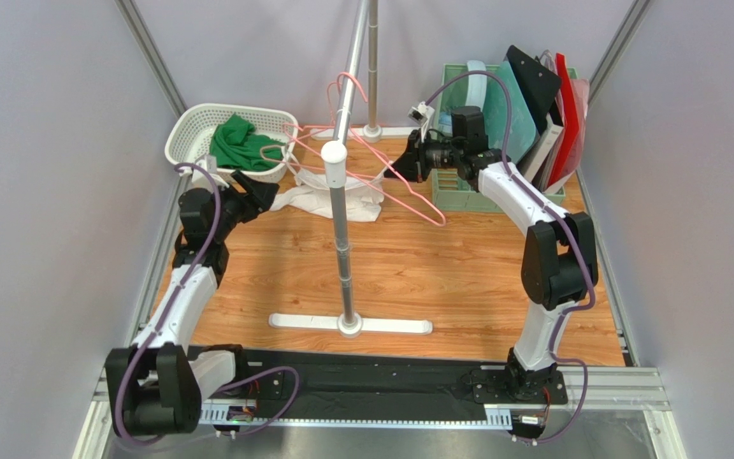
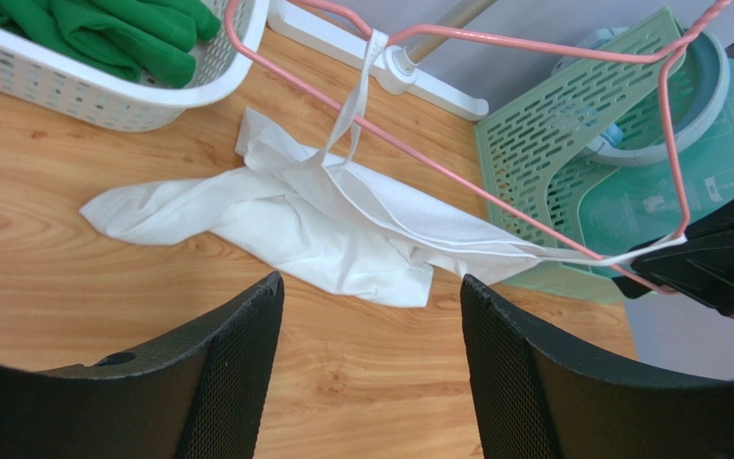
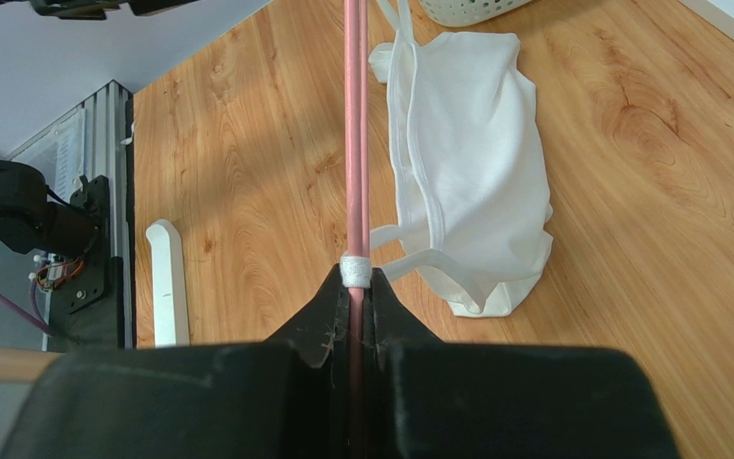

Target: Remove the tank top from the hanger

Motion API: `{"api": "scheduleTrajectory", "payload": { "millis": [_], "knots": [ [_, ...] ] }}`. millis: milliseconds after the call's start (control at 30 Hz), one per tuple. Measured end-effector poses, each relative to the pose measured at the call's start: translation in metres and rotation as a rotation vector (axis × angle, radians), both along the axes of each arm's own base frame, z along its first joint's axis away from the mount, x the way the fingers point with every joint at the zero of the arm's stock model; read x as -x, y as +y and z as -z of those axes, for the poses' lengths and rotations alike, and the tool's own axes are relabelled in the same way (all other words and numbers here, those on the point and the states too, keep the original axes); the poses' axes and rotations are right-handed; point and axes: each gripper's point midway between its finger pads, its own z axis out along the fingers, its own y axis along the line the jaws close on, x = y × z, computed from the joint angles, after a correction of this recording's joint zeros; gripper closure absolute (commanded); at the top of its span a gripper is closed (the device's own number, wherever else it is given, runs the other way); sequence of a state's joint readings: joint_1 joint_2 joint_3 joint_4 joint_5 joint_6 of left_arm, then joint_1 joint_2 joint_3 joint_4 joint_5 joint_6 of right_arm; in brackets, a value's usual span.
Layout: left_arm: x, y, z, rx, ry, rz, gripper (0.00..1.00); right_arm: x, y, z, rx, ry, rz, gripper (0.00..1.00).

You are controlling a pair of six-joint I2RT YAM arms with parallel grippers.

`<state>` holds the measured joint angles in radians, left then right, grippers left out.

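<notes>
Right claw point(image 3: 354, 295): jaws shut on pink hanger point(image 3: 353, 143), which runs straight out ahead of it. Tank top point(image 3: 471, 163): white, body slumped on table point(image 3: 246, 172) just beyond the tips; one strap point(image 3: 355, 271) looped on the wire at the tips, a second farther along. Removal partly done, both straps left to slip off. Left claw point(image 2: 369, 287): jaws wide, empty, poised above the garment, arm reached forward, basket point(image 2: 103, 100) beyond

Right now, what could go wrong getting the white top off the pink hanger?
One strap is wound round the pink hanger right at the shut right pincer, so pulling could jam or stretch it there. The left pincer hangs open above the tank top, holding nothing. It might grab only a thin fold and slip.
</notes>
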<state>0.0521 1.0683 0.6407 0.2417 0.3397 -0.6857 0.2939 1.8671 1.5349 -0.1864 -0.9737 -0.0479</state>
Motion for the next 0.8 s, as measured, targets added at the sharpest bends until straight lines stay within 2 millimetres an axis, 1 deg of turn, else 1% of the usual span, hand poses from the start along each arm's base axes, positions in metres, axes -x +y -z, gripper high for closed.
{"api": "scheduleTrajectory", "payload": {
  "millis": [100, 167, 200, 233, 267, 333, 367, 400, 467, 567, 633, 700, 733, 767, 800],
  "knots": [
    [-0.012, -0.001, 0.004, -0.027, -0.02, 0.023, 0.29, -0.001, -0.001, -0.003, -0.014, 0.015, 0.004, 1.0],
    [-0.018, 0.0, -0.002, -0.054, -0.053, 0.026, 0.31, -0.002, -0.001, -0.007, -0.033, 0.026, 0.011, 1.0],
    [-0.021, 0.001, -0.007, -0.068, -0.075, 0.027, 0.38, -0.003, 0.0, -0.009, -0.046, 0.028, 0.014, 1.0],
    [-0.024, 0.002, -0.013, -0.083, -0.102, 0.028, 0.52, -0.004, 0.001, -0.012, -0.063, 0.027, 0.017, 1.0],
    [-0.026, 0.002, -0.018, -0.094, -0.126, 0.026, 0.57, -0.004, 0.001, -0.012, -0.075, 0.035, 0.022, 1.0],
    [-0.032, 0.003, -0.024, -0.124, -0.173, 0.029, 0.57, -0.002, 0.002, -0.008, -0.097, 0.064, 0.033, 1.0],
    [-0.036, 0.002, -0.025, -0.135, -0.201, 0.039, 0.52, -0.001, 0.002, -0.005, -0.102, 0.082, 0.039, 1.0],
    [-0.039, 0.002, -0.024, -0.138, -0.209, 0.043, 0.51, 0.0, 0.002, 0.0, -0.103, 0.105, 0.044, 1.0],
    [-0.046, -0.001, -0.019, -0.141, -0.232, 0.067, 0.5, 0.003, 0.001, 0.006, -0.102, 0.133, 0.051, 1.0],
    [-0.05, -0.008, -0.002, -0.136, -0.222, 0.114, 0.49, 0.005, 0.001, 0.015, -0.094, 0.161, 0.067, 1.0],
    [-0.05, -0.01, 0.005, -0.143, -0.217, 0.13, 0.49, 0.005, 0.001, 0.016, -0.093, 0.171, 0.075, 1.0],
    [-0.051, -0.01, 0.006, -0.157, -0.223, 0.136, 0.49, 0.006, 0.002, 0.015, -0.095, 0.177, 0.076, 1.0],
    [-0.052, -0.01, 0.007, -0.165, -0.227, 0.139, 0.5, 0.007, 0.001, 0.013, -0.094, 0.18, 0.076, 1.0],
    [-0.053, -0.01, 0.008, -0.172, -0.229, 0.14, 0.58, 0.009, 0.002, 0.013, -0.091, 0.188, 0.075, 1.0],
    [-0.054, -0.01, 0.009, -0.178, -0.228, 0.142, 0.6, 0.011, 0.002, 0.013, -0.088, 0.197, 0.073, 1.0]
  ]
}}
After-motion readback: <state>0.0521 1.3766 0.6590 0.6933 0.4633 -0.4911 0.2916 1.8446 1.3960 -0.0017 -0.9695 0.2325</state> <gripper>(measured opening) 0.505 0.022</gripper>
